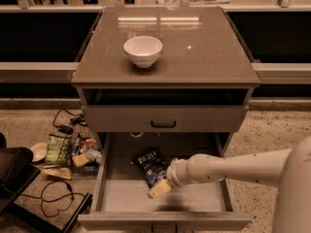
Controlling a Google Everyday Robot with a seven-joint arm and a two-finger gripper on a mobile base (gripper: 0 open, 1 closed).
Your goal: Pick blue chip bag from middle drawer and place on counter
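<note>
We are at the reach-and-grasp step. Our gripper [159, 189] hangs low inside the open middle drawer [194, 200]. The blue chip bag [149, 165] lies flat just beyond its tip, perhaps touching. Whether the gripper stands apart or together we cannot tell. Next we must pinch the crinkly, yielding foil, then lift to the glossy flat counter [209, 57], clear of the round white bowl [143, 50].
</note>
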